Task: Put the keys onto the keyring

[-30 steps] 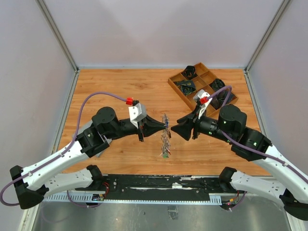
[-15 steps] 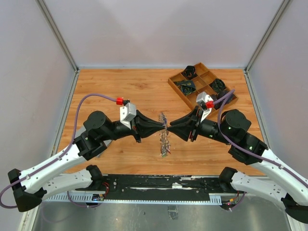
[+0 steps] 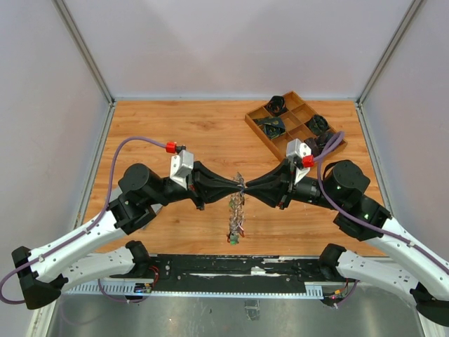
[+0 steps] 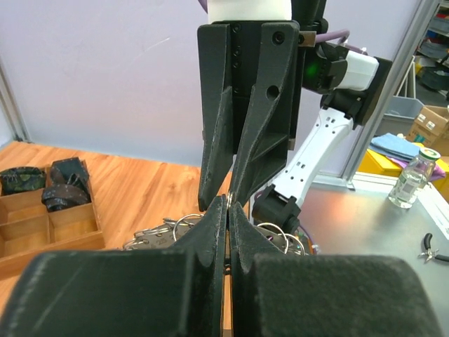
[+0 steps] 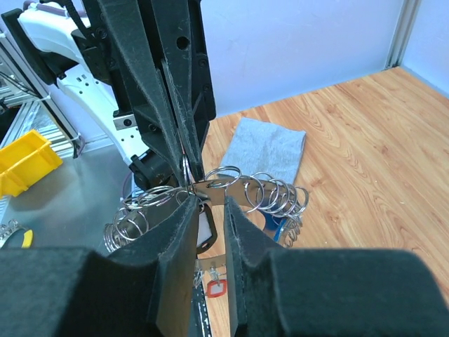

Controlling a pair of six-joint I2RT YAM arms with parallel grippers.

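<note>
- Arm bases sit at the near table edge on a black rail. Both arms reach inward and their tips meet abt mid-table.
- L gripper: fingers pressed tight together w/ no gap in L wrist view, pinching the thin wire of the keyring at the very tip.
- R gripper: points in from the opposite side, tip to tip w/ L gripper. Jaws stand a narrow slit apart, and no key sits in that slit at the tips.
- Keyring is up off the table, betw the two tips. It hangs below them as a spiky silver bunch, w/ its low end toward the near edge in top view.
- Small wire loops fan out beside the grip point, keys among them.
- Tags: a red tag and a blue tag dangle under the bunch in R wrist view. A greenish tag is at the low end in top view.
- Wooden table lies below.
- Grey cloth lies flat on the table beyond the bunch, R wrist view.
- Tray is at the far right of the table, well apart from both grippers. It's wooden w/ compartments holding dark items; what they are can't be told.
- Farthest: pale walls, metal frame posts at the corners.
</note>
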